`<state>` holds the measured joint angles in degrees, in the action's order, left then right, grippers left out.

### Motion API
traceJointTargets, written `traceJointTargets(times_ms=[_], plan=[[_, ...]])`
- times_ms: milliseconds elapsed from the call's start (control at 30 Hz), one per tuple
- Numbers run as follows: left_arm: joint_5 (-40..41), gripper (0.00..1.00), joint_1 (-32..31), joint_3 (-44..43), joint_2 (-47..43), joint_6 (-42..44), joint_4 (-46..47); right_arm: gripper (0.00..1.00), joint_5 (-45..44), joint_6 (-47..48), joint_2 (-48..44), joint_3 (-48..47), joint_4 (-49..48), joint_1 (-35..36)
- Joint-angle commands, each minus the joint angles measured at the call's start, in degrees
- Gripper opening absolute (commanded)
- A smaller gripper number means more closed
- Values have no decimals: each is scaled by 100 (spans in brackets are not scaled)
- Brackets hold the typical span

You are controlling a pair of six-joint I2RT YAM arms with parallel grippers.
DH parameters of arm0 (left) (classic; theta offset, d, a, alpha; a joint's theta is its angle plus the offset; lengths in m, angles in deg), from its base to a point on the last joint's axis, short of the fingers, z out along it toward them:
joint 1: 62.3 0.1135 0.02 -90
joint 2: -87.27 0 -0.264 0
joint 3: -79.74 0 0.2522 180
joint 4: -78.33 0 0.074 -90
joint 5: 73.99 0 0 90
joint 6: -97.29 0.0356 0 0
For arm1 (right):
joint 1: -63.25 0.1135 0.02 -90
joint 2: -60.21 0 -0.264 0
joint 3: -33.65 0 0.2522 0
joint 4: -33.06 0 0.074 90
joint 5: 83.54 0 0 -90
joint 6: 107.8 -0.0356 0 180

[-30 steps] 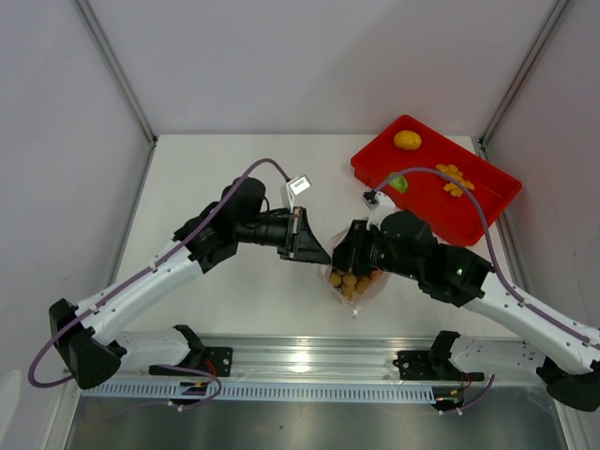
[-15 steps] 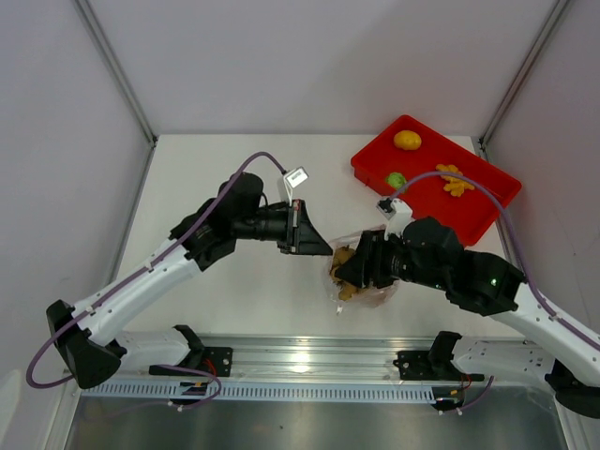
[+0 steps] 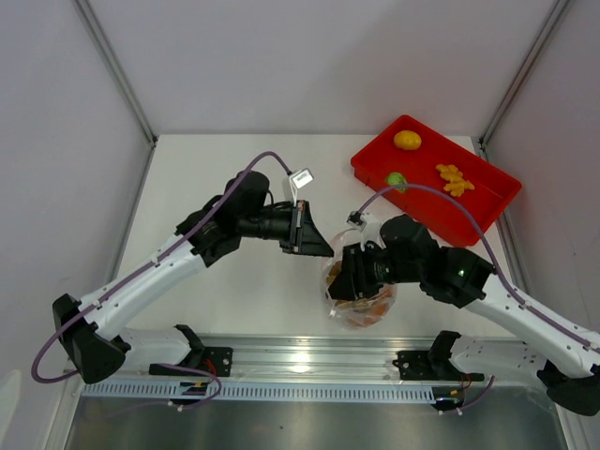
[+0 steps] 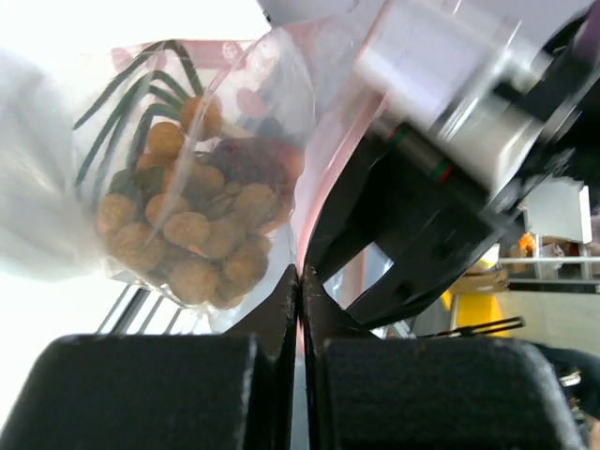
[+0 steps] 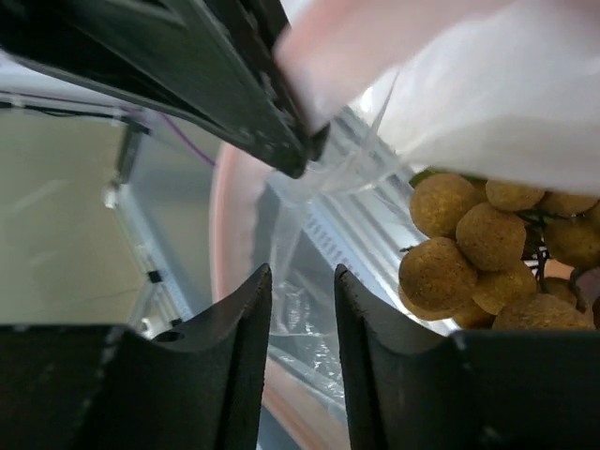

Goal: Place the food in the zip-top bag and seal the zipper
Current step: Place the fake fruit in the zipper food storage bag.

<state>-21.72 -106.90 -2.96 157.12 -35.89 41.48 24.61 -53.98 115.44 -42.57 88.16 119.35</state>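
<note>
Your left fingers (image 4: 298,286) are pressed tight together on the zip-top bag (image 3: 364,305) at its zipper (image 4: 328,159), holding it up near the front edge of the table (image 3: 234,169); the longan bunch (image 4: 202,234), leaves (image 4: 122,94) and a purple-red piece (image 4: 253,155) sit inside. Your right fingers (image 3: 341,281) stand a little apart at the bag's mouth, film showing in the gap, gripping nothing I can make out. Loading looks unfinished; a yellow fruit (image 3: 407,140), a green piece (image 3: 397,179) and orange pieces (image 3: 454,179) lie in the red tray (image 3: 487,202); next, probably, send the free fingers there, with the mouth held open.
</note>
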Motion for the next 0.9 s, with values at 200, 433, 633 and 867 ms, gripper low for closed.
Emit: traceJointTargets(times_ms=[200,433,633,867], plan=[[-190,1,30,566,-594,802,-249,39,1085,-740,-731,251,-785,-1504],[-225,1,30,541,-595,942,-389,34,1814,-1347,-671,287,-1234,-1646],[-261,1,30,408,-446,847,-284,28,2446,-1855,-714,602,-1821,-1628],[135,1,30,48,-287,811,-486,32,1337,-340,-627,-133,452,-1593]])
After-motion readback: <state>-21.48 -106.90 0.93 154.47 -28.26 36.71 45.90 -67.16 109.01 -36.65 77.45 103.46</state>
